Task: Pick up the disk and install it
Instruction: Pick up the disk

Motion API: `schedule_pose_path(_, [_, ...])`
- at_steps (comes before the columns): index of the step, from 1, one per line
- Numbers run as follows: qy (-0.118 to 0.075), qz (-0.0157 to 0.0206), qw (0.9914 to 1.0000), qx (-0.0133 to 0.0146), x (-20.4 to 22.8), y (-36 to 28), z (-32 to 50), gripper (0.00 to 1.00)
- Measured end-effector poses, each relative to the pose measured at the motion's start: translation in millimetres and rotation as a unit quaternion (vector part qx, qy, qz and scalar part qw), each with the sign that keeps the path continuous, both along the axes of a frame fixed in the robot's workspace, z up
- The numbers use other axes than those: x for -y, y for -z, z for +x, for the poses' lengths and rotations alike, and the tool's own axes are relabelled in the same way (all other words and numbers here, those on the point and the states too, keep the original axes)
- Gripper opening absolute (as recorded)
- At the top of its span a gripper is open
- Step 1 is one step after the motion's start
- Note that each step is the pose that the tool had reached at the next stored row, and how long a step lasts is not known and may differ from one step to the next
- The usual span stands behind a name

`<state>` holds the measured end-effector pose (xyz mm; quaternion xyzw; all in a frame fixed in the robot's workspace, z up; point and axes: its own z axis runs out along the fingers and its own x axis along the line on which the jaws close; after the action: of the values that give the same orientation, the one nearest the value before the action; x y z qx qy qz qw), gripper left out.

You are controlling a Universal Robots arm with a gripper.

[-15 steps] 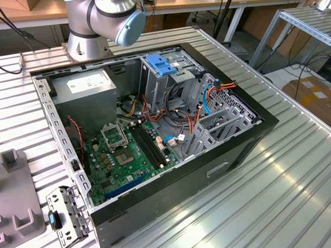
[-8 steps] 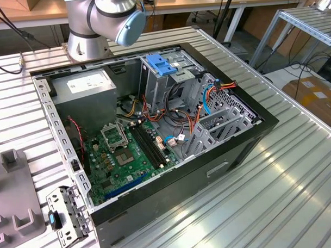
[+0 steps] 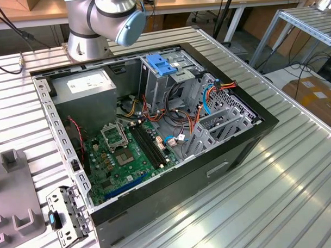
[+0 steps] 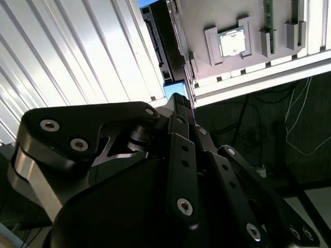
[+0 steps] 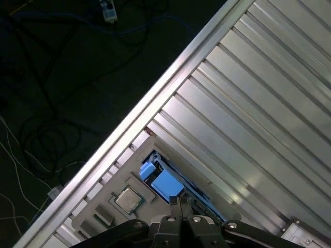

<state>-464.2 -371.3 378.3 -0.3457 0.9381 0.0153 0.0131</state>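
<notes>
Grey arm [image 3: 87, 34], pale-blue joint cap [image 3: 130, 26]; black claw [image 5: 180, 202], seemingly silver-screwed.

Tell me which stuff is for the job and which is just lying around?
For the job: the disk, the gripper with jaws shut, the open computer case.
Just lying about: the grey tray, the chip in it, the cardboard box.

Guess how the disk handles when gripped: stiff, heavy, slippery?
The disk looks like a flat, metal-bodied block: probably rigid and heavy for its size. Its blue carrier looks like smooth plastic, so maybe slippery and slightly flexible. Flat shape in the grey tray: likely slides, won't roll.
</notes>
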Motion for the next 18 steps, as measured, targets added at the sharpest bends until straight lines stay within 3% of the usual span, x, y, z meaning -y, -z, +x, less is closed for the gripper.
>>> schedule_pose_path(3, [-0.005, 0.0000, 0.99999, 0.0000, 0.0, 0.0, 0.0, 0.11])
schedule_pose_path(6, [-0.029, 0.0000, 0.99957, 0.0000, 0.0, 0.0, 0.0, 0.11])
schedule_pose_path(9, [-0.062, 0.0000, 0.99809, 0.0000, 0.0, 0.0, 0.0, 0.11])
schedule_pose_path(11, [-0.083, 0.0000, 0.99655, 0.0000, 0.0, 0.0, 0.0, 0.11])
schedule_pose_path(16, [-0.111, 0.0000, 0.99378, 0.0001, 0.0, 0.1, 0.0, 0.11])
schedule_pose_path(18, [-0.134, -0.0002, 0.99102, 0.0001, 0.0, 0.5, 0.1, 0.11])
